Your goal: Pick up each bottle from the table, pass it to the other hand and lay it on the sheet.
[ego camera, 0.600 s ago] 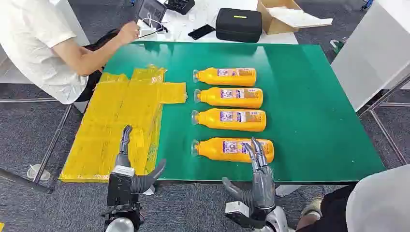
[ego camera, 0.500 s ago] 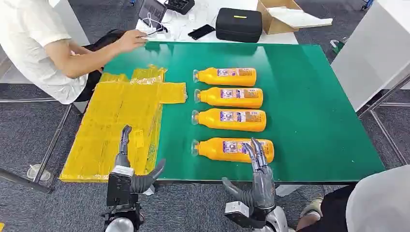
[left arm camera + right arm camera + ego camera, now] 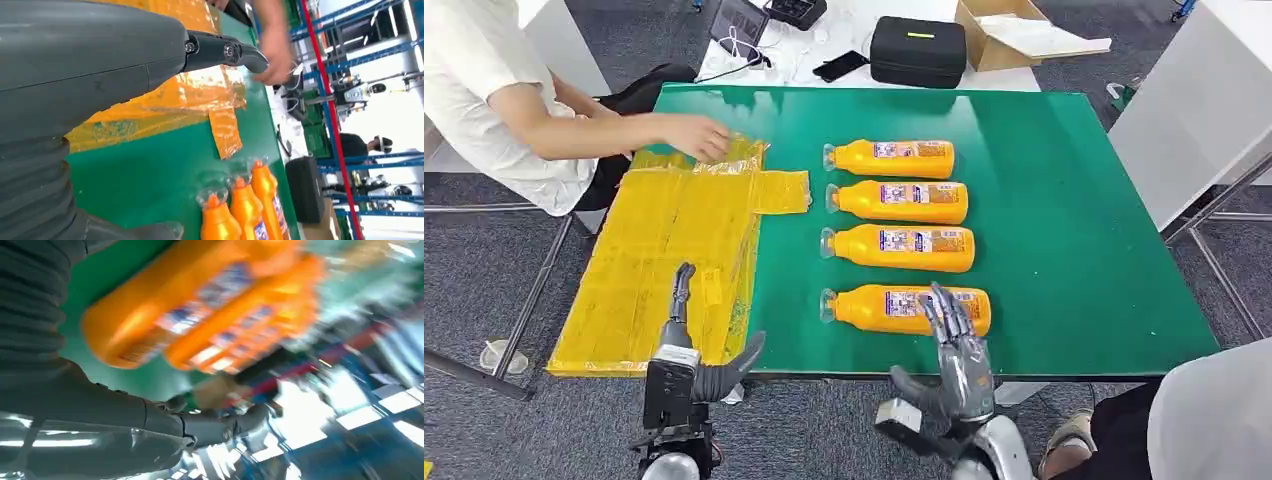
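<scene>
Item: nearest bottle (image 3: 906,309), lying on its side on the green desk (image 3: 1074,250) close to the near edge, cap pointing toward the sheet (image 3: 669,260). Not yet lifted.

Right robot hand (image 3: 959,350): spread, holding nothing, fingers reaching over the bottle's base end; contact cannot be told from above (the right wrist view is blurred).

Left robot hand (image 3: 692,355): spread, holding nothing, poised over the sheet's near edge.

Handling note, as a judgement: wrap the bottle at mid-body over the label, not at the base, so it lifts level and leaves a free end for the left robot hand at the handover. Keep the fingers off the next bottle (image 3: 899,248), which lies just beside.

Count: bottles, four, all on the desk in one row, parallel, none on the sheet. Sheet, one, yellow, overhanging the desk's left edge. Robot hands, two.

Other: a person's hand (image 3: 694,136) is moving above the sheet's far corner.
</scene>
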`<action>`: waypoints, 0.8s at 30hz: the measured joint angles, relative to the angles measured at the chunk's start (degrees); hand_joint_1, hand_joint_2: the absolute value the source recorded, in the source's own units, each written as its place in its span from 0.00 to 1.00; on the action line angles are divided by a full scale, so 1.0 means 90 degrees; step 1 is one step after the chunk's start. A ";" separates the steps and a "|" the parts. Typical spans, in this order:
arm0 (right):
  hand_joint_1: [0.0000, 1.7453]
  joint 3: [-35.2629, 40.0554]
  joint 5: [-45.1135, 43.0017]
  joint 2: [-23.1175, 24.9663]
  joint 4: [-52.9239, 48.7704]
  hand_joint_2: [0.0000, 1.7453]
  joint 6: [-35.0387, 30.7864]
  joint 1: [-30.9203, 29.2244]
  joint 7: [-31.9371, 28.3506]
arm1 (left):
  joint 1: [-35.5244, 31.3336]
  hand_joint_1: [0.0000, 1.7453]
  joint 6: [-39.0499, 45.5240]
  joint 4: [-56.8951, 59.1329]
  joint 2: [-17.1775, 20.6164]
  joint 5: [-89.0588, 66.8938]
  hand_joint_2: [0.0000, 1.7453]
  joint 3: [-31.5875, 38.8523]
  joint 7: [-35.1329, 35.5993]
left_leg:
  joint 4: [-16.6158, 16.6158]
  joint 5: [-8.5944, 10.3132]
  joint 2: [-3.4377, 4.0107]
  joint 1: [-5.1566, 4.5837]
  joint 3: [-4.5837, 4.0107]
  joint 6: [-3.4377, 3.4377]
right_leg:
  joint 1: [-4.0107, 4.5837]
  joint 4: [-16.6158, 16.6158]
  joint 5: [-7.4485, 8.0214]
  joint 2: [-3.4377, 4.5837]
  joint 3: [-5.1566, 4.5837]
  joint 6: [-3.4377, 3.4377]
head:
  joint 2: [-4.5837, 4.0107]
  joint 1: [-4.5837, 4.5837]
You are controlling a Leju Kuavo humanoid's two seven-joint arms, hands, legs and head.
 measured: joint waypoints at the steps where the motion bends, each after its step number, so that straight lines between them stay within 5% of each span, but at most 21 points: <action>1: 0.00 -0.0015 0.0051 -0.0090 0.0085 1.00 0.0117 -0.0099 0.0174 | -0.0011 0.00 -0.0039 0.0019 0.0000 0.0002 1.00 -0.0002 0.0012 | 0.0000 0.0005 0.0000 -0.0001 0.0000 0.0008 | -0.0003 0.0000 0.0000 0.0000 0.0000 0.0000 | -0.0002 0.0002; 24: 0.00 -0.0078 0.0464 -0.0945 0.1795 1.00 0.1580 -0.1632 0.1136 | -0.0159 0.00 -0.0285 0.0287 -0.0109 0.0000 1.00 -0.0187 0.0328 | 0.0001 0.0007 0.0000 -0.0005 -0.0001 0.0008 | -0.0002 0.0001 0.0007 0.0000 0.0000 0.0006 | -0.0002 0.0002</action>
